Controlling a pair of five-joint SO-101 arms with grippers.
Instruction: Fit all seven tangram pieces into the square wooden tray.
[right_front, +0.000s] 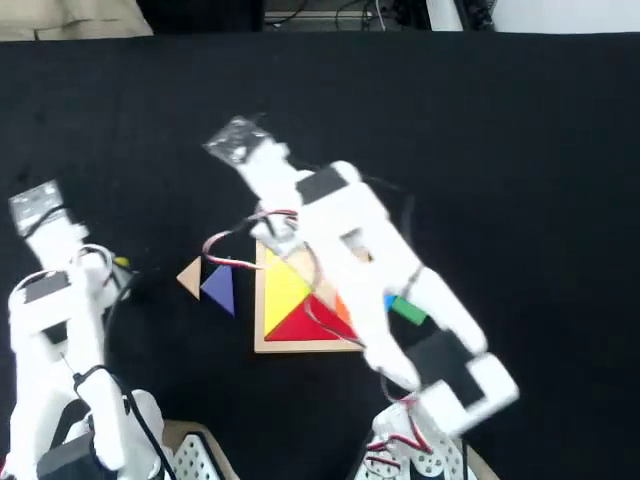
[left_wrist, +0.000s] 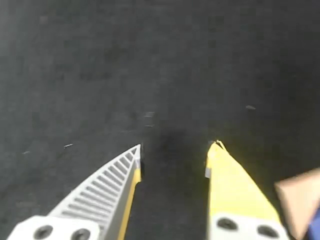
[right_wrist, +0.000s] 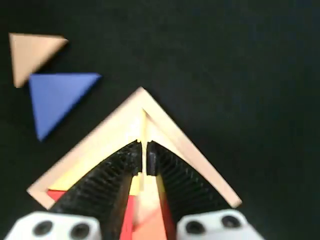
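Right gripper (right_wrist: 145, 154) hangs nearly closed over a corner of the wooden tray (right_wrist: 186, 145). Blue triangle (right_wrist: 57, 97) and tan triangle (right_wrist: 30, 52) lie just outside it. Left gripper (left_wrist: 175, 150) hangs open above black cloth (left_wrist: 150, 60).

tray (right_front: 300, 346) partly under the right arm (right_front: 350, 230), tan triangle (left_wrist: 300, 197) half past the frame edge

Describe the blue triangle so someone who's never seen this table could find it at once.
Find the wooden tray in the middle of the black table. Two loose triangles lie side by side just off its left edge. The blue triangle is nearer the tray; the tan triangle lies farther out.
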